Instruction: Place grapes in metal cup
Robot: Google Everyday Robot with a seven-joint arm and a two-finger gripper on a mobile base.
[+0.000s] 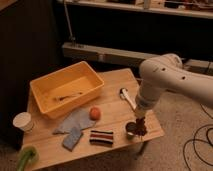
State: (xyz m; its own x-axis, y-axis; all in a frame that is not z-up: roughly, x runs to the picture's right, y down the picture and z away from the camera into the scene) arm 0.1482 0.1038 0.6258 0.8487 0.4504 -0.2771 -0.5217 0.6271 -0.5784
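Note:
The metal cup (130, 130) stands upright near the table's front right corner, small and silvery with a dark inside. My gripper (140, 126) hangs from the white arm (165, 80) and points down, in view at the cup's right rim. A dark purplish-brown cluster, the grapes (142, 130), sits at the gripper's tip, held well above the table and only overlapping the cup's right side in view. The gripper looks shut on them.
On the wooden table (115, 87) are a yellow bin (47, 90) with a utensil inside, an orange fruit (95, 113), a grey-blue cloth (72, 125), a striped block (101, 137), a white-handled tool (128, 97), a white paper cup (23, 121) and a green object (26, 157). The table's edge is just right of the gripper.

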